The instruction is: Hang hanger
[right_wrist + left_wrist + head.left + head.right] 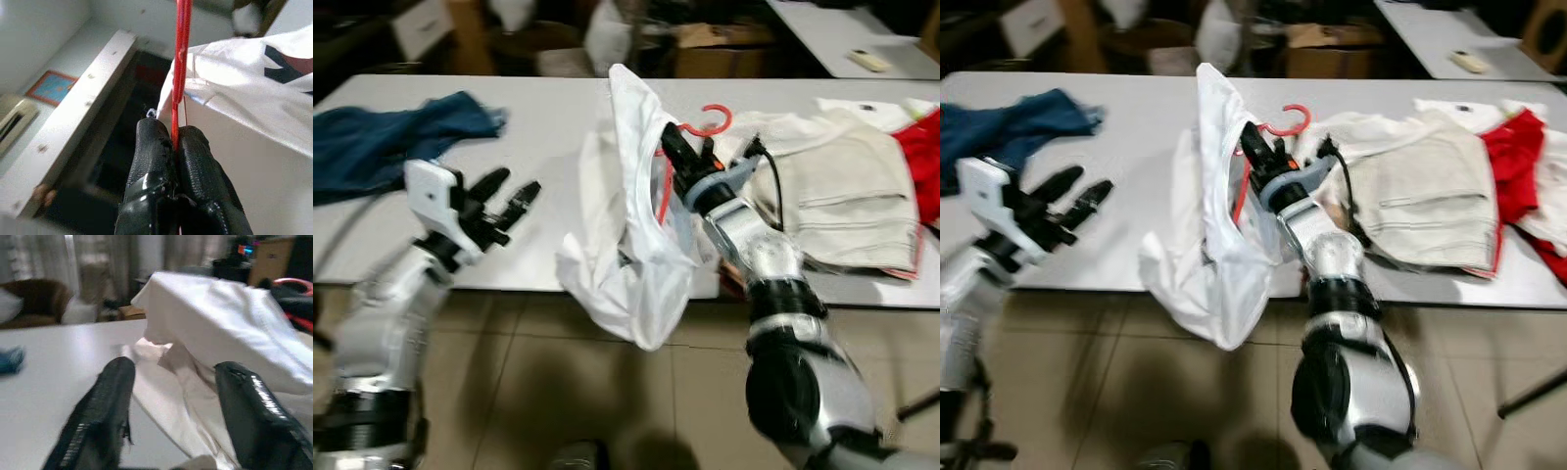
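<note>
I have the right gripper point(677, 149) raised over the near part of the bench point(538, 117), its fingers point(151, 156) pressed together on the thin red hanger point(181, 58), which runs straight up from between the two pads. The hanger's hook point(713, 121) curls just past the fingertips, and a white shirt point(631, 245) is draped over it, hanging down past the bench's front edge. My left gripper point(504, 204) hovers over the bench well to the left of the shirt, its fingers point(105, 411) spread apart with nothing between them, pointing toward the white cloth. A blue garment point(382, 137) lies at the far left of the bench, a beige one point(842, 196) to the right with red cloth point(922, 157) beside it.
</note>
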Motion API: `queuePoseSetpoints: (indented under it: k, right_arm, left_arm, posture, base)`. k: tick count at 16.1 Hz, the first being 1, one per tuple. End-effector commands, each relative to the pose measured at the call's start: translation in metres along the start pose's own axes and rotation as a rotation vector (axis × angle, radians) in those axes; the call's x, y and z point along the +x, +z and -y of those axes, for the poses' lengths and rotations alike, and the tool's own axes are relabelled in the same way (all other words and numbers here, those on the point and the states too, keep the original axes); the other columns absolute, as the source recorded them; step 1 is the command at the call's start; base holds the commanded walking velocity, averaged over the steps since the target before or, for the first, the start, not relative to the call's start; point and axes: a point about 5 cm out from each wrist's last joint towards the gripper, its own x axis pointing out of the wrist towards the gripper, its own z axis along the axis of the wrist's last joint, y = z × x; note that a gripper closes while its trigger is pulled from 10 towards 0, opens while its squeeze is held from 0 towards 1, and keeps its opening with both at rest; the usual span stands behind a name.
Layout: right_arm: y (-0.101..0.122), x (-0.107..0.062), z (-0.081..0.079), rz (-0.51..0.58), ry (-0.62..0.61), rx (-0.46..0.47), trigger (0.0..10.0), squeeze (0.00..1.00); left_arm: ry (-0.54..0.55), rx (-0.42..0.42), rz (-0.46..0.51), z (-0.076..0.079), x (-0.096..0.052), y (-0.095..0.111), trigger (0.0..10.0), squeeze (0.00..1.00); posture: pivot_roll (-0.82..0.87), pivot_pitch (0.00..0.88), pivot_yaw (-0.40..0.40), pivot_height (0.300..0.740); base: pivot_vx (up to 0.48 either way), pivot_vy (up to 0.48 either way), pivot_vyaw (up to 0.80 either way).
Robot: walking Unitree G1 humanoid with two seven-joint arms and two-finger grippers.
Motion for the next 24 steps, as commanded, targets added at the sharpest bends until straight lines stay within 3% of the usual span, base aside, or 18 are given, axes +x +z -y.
queuePoseSetpoints:
  k: [1,5,8,11,17,20,24]
  right_arm:
    - [-0.004,0.001,-0.011,-0.04,0.048,0.007,10.0,0.0]
    - [-0.017,-0.015,-0.011,-0.125,0.061,0.004,10.0,0.0]
    - [-0.023,-0.019,-0.013,-0.147,0.057,0.026,10.0,0.0]
    - [-0.029,-0.018,-0.023,-0.177,0.085,0.023,10.0,0.0]
    - [-0.034,-0.02,-0.024,-0.198,0.084,0.027,10.0,0.0]
    - [-0.038,-0.025,-0.021,-0.208,0.076,0.028,10.0,0.0]
    - [-0.038,-0.026,-0.021,-0.211,0.076,0.027,10.0,0.0]
  left_arm:
    - [0.005,-0.014,-0.051,0.005,0.002,-0.009,10.0,1.0]
    - [0.01,-0.069,-0.027,0.017,0.011,-0.013,10.0,1.0]
    - [0.006,-0.145,0.028,0.033,0.029,-0.007,10.0,0.96]
    - [0.006,-0.18,0.042,0.032,0.023,-0.005,10.0,0.96]
    - [-0.006,-0.146,0.042,0.029,0.016,0.0,10.0,0.96]
    - [-0.02,-0.092,-0.021,0.025,0.007,-0.008,10.0,0.96]
    - [-0.019,-0.084,-0.028,0.025,0.006,-0.009,10.0,0.96]
  posture:
    - [-0.02,0.0,0.105,0.74]
    - [-0.02,0.0,0.092,0.74]
    - [-0.02,0.0,0.081,0.74]
    - [-0.01,0.0,0.078,0.74]
    - [0.0,0.0,0.083,0.74]
    - [0.0,0.0,0.087,0.74]
    - [0.0,0.0,0.086,0.74]
  base:
    - [0.0,0.0,0.72]
    - [0.0,0.0,0.71]
    - [0.0,0.0,0.71]
    - [0.0,0.0,0.71]
    - [0.0,0.0,0.71]
    - [0.0,0.0,0.71]
    - [0.0,0.0,0.71]
